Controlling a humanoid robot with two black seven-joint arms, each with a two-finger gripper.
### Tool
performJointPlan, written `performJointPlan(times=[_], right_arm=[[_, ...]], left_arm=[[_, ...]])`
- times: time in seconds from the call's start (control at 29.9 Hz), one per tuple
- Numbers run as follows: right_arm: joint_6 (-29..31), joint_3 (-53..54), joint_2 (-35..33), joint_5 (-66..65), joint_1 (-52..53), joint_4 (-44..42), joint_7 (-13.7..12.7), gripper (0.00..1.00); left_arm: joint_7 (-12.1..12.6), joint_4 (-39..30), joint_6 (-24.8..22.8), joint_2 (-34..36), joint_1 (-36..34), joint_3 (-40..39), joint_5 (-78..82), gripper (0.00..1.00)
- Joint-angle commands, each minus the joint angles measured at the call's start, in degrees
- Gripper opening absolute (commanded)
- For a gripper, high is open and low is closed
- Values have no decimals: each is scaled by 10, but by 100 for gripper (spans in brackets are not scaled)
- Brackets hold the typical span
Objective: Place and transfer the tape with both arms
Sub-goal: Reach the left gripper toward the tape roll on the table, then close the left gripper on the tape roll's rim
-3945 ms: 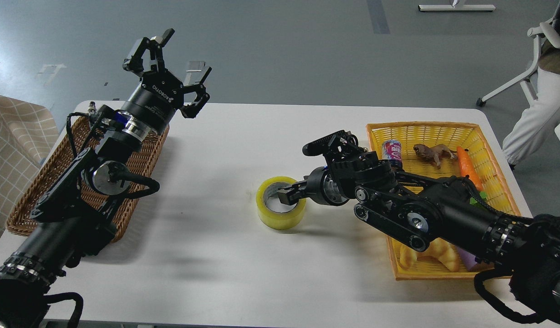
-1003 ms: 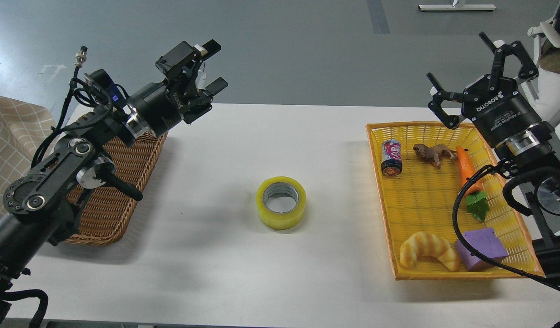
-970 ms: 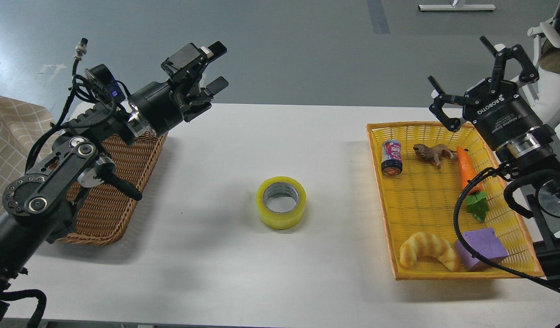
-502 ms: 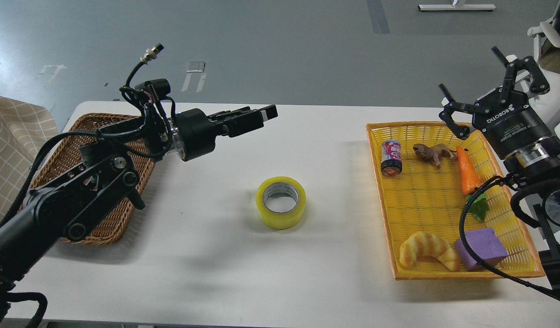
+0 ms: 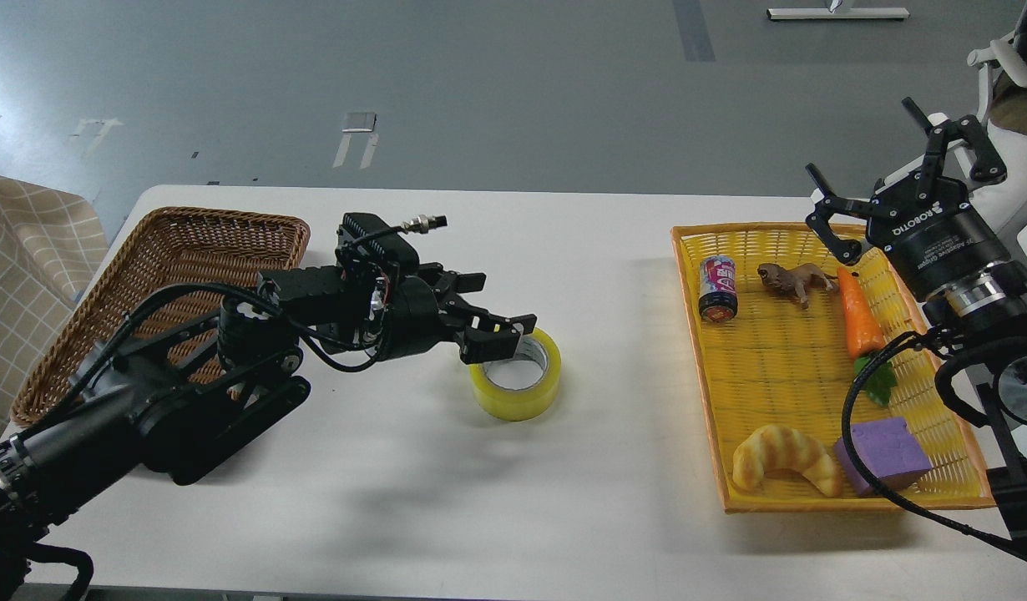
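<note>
The tape [image 5: 522, 392], a wide yellow translucent roll with a grey-white core, lies flat on the white table [image 5: 413, 501] at its middle. My left gripper [image 5: 490, 324] is low over the table with its fingers spread open, right at the roll's left upper rim; its fingertips overlap the roll's edge, and I cannot tell whether they touch. My right gripper [image 5: 902, 188] is raised above the far right corner of the yellow basket, open and empty, fingers pointing roughly level toward the far side.
A brown wicker basket [image 5: 159, 275] sits at the table's left. A yellow basket [image 5: 714, 434] at the right holds a can [image 5: 718, 288], a toy lion [image 5: 793, 280], a carrot [image 5: 860, 317], a croissant [image 5: 785, 459] and a purple block [image 5: 885, 451]. A chair stands at the far right.
My left arm has swung down from high above the wicker basket and right to the tape, fingers open. My right arm left the tape and rose to the far right.
</note>
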Motion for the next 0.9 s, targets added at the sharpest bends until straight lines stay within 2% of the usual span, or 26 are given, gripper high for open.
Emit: performJointPlan(times=[0.0, 0.1, 0.43, 0.67, 0.74, 0.77, 0.8, 0.84, 0.87], right_arm=[[0, 0, 2, 0, -2, 0, 0, 100], [0, 0, 3, 0, -4, 0, 0, 100], [0, 0, 2, 0, -10, -2, 1, 100], [0, 0, 2, 0, -13, -2, 1, 100], [0, 0, 2, 0, -14, -2, 1, 100], [0, 0, 2, 0, -15, -3, 1, 100], [0, 0, 2, 0, -15, -3, 1, 100], [0, 0, 2, 0, -15, -3, 1, 100], [0, 0, 2, 0, -15, -4, 1, 100]], left_arm=[[28, 28, -3, -9, 3, 8, 2, 98], [58, 60, -4, -30, -1, 10, 2, 98], [73, 80, -5, -43, -10, 24, 2, 98], [74, 88, -5, -44, -9, 42, 2, 87], [83, 98, -5, -44, -10, 42, 2, 74], [89, 103, -5, -44, -10, 43, 2, 60], [89, 103, -5, -44, -10, 43, 2, 60], [94, 105, -5, -44, -10, 47, 2, 42], [95, 106, -5, -43, -11, 50, 2, 34]])
